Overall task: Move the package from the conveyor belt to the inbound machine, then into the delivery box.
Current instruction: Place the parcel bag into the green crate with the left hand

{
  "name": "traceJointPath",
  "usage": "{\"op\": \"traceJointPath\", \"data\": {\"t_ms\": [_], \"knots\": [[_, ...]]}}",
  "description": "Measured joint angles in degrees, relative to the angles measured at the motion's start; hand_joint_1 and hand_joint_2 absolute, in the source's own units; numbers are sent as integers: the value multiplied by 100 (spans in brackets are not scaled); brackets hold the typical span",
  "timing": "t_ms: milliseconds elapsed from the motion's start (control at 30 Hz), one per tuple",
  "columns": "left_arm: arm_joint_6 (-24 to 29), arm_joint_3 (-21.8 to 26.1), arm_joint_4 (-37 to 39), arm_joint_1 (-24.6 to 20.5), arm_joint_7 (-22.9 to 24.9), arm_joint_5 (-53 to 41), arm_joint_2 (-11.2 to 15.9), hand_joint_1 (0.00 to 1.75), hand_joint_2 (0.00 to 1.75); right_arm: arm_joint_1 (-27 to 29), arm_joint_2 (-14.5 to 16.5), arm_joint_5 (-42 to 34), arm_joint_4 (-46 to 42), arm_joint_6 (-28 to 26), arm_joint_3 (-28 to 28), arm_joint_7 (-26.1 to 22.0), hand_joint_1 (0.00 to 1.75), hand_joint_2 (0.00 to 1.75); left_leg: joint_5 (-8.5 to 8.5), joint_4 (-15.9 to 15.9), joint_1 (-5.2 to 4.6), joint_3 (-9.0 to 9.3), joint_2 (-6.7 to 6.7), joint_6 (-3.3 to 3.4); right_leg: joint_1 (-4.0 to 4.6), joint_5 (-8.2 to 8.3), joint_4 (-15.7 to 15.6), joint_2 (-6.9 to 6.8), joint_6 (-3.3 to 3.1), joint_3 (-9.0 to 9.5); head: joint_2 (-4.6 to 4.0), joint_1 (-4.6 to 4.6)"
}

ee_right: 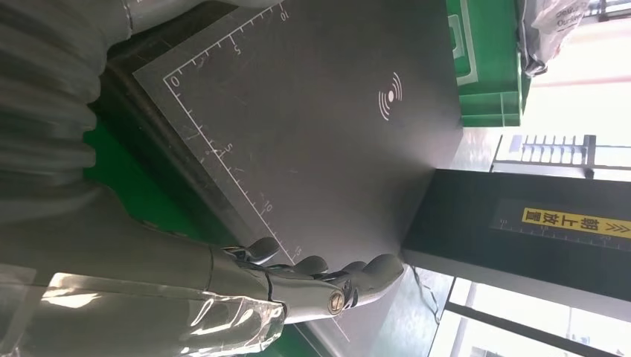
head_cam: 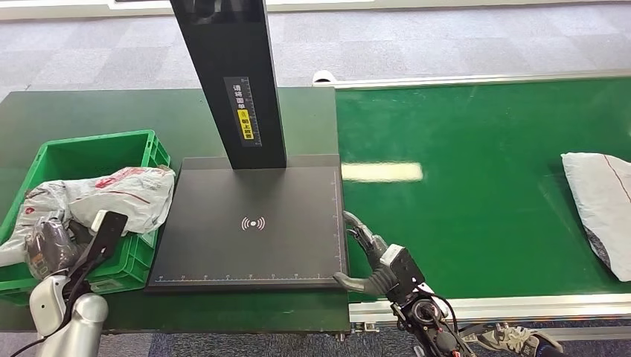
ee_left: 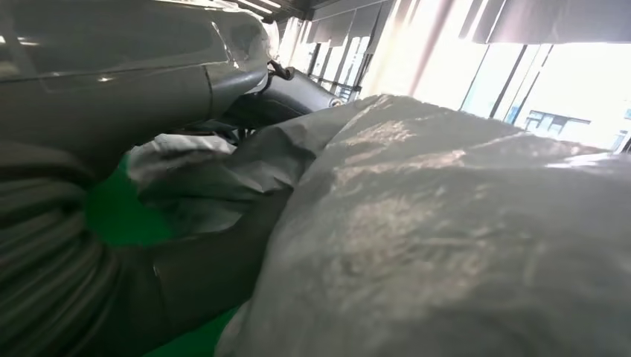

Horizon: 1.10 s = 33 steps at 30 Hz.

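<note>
- Package (head_cam: pixel 104 195): soft grey-white plastic mailer bag, crumpled, with red printing on its upper face. It lies in the green box (head_cam: pixel 152 145) at the left end of the worktop (head_cam: pixel 89 111), bulging above the rim and drooping over the box's left edge.
- Left wrist view: the bag's wrinkled, glossy grey film (ee_left: pixel 446 238) sits right against the camera.
- Left hand (head_cam: pixel 52 249): above the box, touching the bag's lower left part. Fingers are against the film, but the folds hide them, so whether they clamp it I cannot tell.
- Right hand (head_cam: pixel 372 256): fingers apart and lightly bent, holding nothing. It hovers at the right front corner of the scanner plate (head_cam: pixel 253 223), over the seam between plate and belt (head_cam: pixel 476 186).
- Right wrist view: fingers (ee_right: pixel 327 279) extend along the plate's ruled edge (ee_right: pixel 223 149); white wireless mark (ee_right: pixel 390 97) near plate centre.
- Plate: flat black, bare; black post (head_cam: pixel 231 74) with a yellow label rises at its rear.
- Second parcel (head_cam: pixel 603 208): white bag with a thin dark line, on the belt at the far right, well apart from both hands.
</note>
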Motion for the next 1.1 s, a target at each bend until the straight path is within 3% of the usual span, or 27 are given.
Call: {"op": "traceJointPath", "data": {"t_ms": [167, 267, 333, 400, 467, 533, 600, 767, 900, 1100], "knots": [[201, -51, 52, -16, -75, -8, 2, 0, 175, 19, 0, 22, -31, 1, -2, 7, 0, 175, 0, 0, 0, 0, 0, 0, 0, 0, 0, 0, 0, -1, 0, 0], [412, -76, 56, -64, -372, 321, 1, 0, 175, 43, -2, 52, -74, 3, -5, 17, 0, 175, 0, 0, 0, 0, 0, 0, 0, 0, 0, 0, 0, -1, 0, -1], [340, -94, 32, -91, -863, 940, -9, 0, 175, 56, -6, 56, -97, 13, -7, 15, 0, 175, 0, 0, 0, 2, 0, 0, 0, 0, 0, 0, 0, -1, 0, -1], [-229, -140, -64, -102, -1656, 2144, -47, 0, 175, 64, -17, 50, -109, 58, -8, -4, 0, 175, 0, 0, 0, 2, 0, 0, 0, 0, 0, 0, 0, -1, 0, -1], [-1136, -234, -220, -101, -2295, 3457, -107, 0, 87, 64, -34, 36, -113, 127, -8, -34, 0, 175, 0, 0, 0, 1, -1, 0, 0, 0, 0, 0, 0, 0, 0, 0], [-1906, -359, -392, -88, -2511, 4350, -157, 0, 0, 59, -51, 13, -114, 180, -7, -49, 0, 175, 0, 0, 0, 0, 1, 0, -1, 1, 0, 4, 1, 1, 0, 1], [-2272, -470, -526, -72, -2544, 4812, -184, 0, 0, 56, -68, -8, -114, 205, -7, -50, 0, 175, 0, 0, -1, 0, 2, 0, -1, 2, 0, 8, 1, 1, 0, 0], [-2249, -601, -630, -59, -2515, 4970, -195, 0, 0, 56, -101, -19, -119, 208, -4, -49, 0, 175, -1, 0, 1, -1, 3, 0, 0, 1, 0, 9, 1, -2, 0, -1], [-1205, -643, -631, -81, -2632, 4515, -202, 0, 0, 76, -119, -27, -174, 140, -6, -19, 0, 175, -1, 0, 1, 1, 6, -1, 1, 2, 0, 13, 1, -4, 0, -1], [374, -756, -1040, -73, -3524, 4680, -255, 0, 0, 155, -155, -116, -332, 53, -7, 19, 0, 175, -1, 0, 0, -1, 7, 0, 0, 2, 0, 14, 1, -4, 0, -1]]}}
